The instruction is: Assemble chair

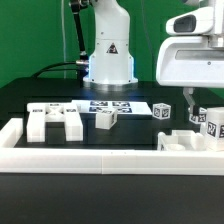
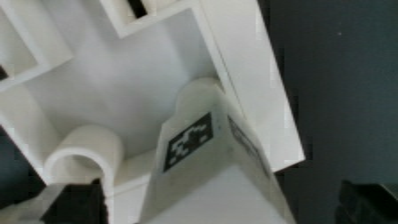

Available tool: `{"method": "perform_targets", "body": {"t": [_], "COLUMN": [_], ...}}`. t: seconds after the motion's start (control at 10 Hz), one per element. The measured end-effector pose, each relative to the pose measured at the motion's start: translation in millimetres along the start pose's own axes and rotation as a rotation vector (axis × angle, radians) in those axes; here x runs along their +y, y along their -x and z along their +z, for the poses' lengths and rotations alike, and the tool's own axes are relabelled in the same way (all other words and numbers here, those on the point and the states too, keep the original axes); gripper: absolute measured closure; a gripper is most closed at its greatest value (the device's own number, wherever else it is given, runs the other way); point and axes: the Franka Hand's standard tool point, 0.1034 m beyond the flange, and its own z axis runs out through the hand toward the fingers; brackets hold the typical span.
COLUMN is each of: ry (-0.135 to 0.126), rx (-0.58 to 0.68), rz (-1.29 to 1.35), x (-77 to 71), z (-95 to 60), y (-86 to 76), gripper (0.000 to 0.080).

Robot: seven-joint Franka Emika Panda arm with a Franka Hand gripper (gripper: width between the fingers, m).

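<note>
The chair lies in loose white pieces. A wide slotted piece rests at the exterior view's left. Two small tagged blocks lie mid-table. At the exterior view's right, my gripper hangs over a cluster of tagged white parts. In the wrist view, a white wedge-shaped part with a square tag sits against a flat white slab, beside a rounded post. My gripper is open. Its dark fingertips stand wide on either side of the tagged part.
A long low white border frame runs along the table's front and up its left side. The marker board lies flat behind the loose pieces. The arm's base stands at the back centre, with a black cable to its left.
</note>
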Motion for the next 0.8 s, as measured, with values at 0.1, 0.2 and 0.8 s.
{"method": "perform_targets", "body": {"t": [0.1, 0.2, 0.8], "ry": [0.001, 0.001, 0.007], "rx": [0.0, 0.0, 0.001], "rz": [-0.112, -0.179, -0.359], "x": [0.6, 1.3, 2.7], "z": [0.1, -0.3, 0.1], "y": [-0.3, -1.2, -1.9], "gripper": [0.015, 0.015, 0.0336]}}
